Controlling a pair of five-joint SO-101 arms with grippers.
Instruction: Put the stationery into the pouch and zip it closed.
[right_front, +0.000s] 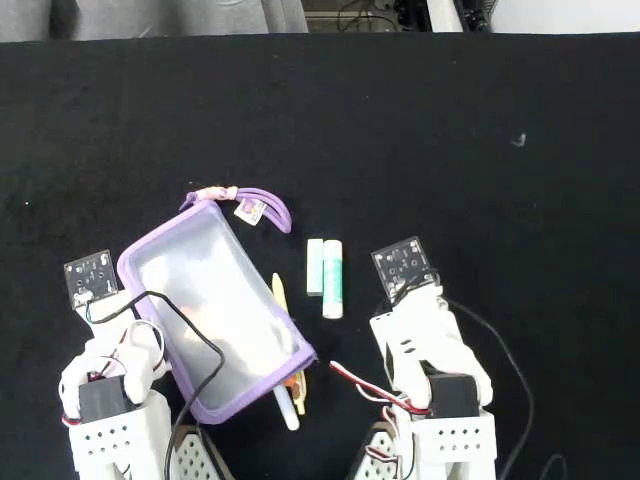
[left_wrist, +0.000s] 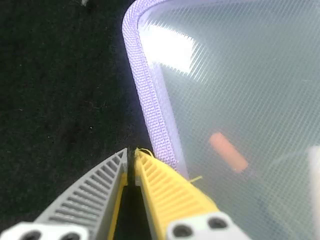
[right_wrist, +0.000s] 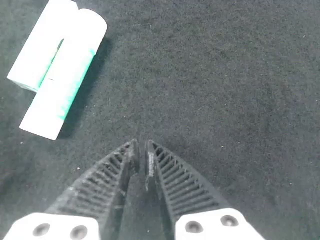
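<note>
Pouch (right_front: 215, 300), clear front w/ purple edging, is lying diagonally left of ctr in the lower half of the high view, on the black table (right_front: 450, 150). Its purple strap (right_front: 262, 205) is curling off the pouch's upper corner. A black cable (right_front: 195, 335) from the arm at lower left is trailing across the clear face.

L gripper (left_wrist: 132, 152), one grey finger and one yellow, is sitting w/ jaws pressed together and nothing between them. Its tips are just beside the pouch's purple edge, on the table side. An orange item (left_wrist: 227, 151) is showing through the clear panel.

R gripper (right_wrist: 140, 146), black fingers, is hanging over bare table w/ jaws all but closed, just a thin slit at the tips, gripping nothing.

Two white-and-green sticks (right_front: 325, 275) are lying side by side, touching, near ctr of the high view, just right of the pouch and outside it. A yellow pencil (right_front: 279, 295) is lying along the pouch's right edge. A white pen (right_front: 289, 410) is poking out past its btm-right corner. Can't tell whether those two are inside the pouch or under it.
</note>
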